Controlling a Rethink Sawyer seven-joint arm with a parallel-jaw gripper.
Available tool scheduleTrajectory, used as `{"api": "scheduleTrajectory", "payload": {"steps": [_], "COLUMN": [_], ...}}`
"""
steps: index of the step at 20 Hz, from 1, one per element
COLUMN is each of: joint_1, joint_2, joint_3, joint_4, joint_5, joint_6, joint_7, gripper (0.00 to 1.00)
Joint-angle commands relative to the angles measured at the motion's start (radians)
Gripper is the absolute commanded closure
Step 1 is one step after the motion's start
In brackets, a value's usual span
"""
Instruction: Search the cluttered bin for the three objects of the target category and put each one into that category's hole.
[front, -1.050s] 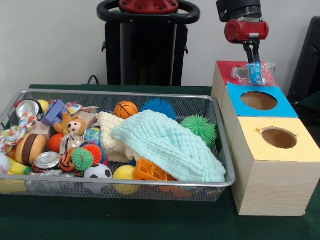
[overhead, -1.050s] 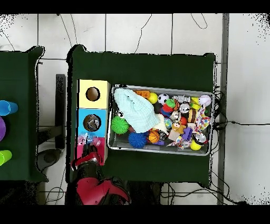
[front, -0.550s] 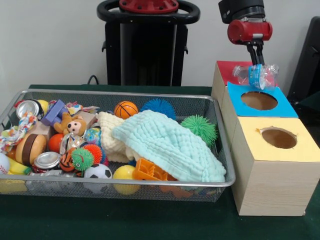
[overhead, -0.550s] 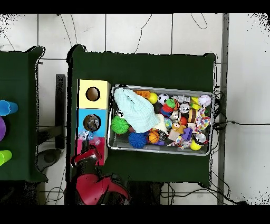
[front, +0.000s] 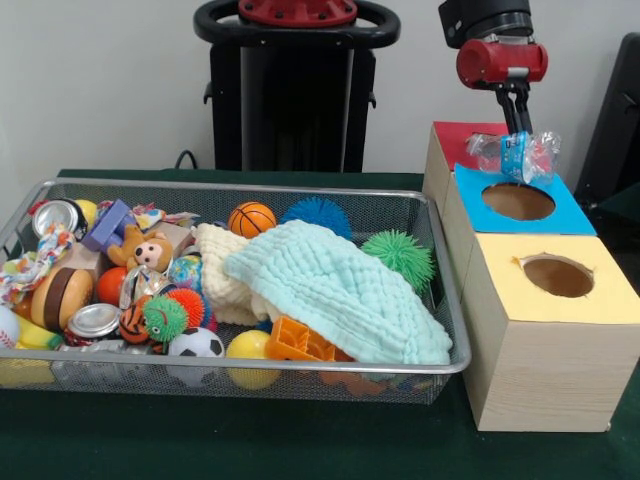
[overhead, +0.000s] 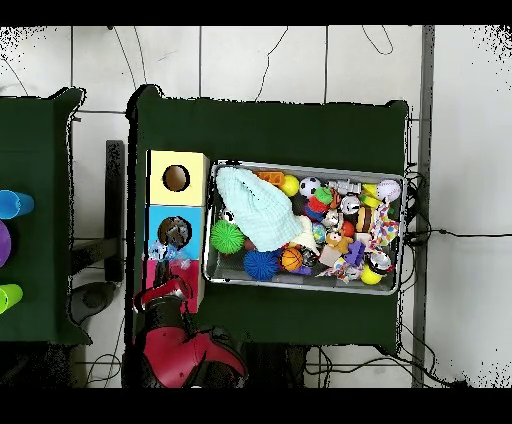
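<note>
Bottle (front: 517, 155), clear crumpled plastic with a blue label, hangs pinched in the jaws of the gripper (front: 519, 135). Straight below them lies the far edge of the blue box (front: 470, 190); its hole (front: 518, 201) sits just nearer the camera.

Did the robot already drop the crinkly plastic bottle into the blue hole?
No, the plastic bottle hangs in the gripper above the blue box, not inside its hole.

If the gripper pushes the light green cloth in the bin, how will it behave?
The cloth lies draped in folds over other toys, so it is probably floppy and would bunch up instead of sliding. It looks thin and probably light. Pushing it may drag the orange toy beneath its edge.
</note>
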Motion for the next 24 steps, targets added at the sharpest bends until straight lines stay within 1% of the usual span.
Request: {"api": "scheduleTrajectory", "payload": {"steps": [1,17,24], "joint_1": [-0.015,-0.019,-0.011], "joint_2": [0.048,0.050,0.054], "joint_3": [-0.001,-0.014,-0.021], "joint_4": [-0.114,-0.126,-0.132], "joint_5": [0.053,0.051,0.068], "joint_6": [-0.058,-0.056,-0.065], "joint_7": [0.082,0.084,0.086], "gripper": [1.00,1.00,1.00]}}
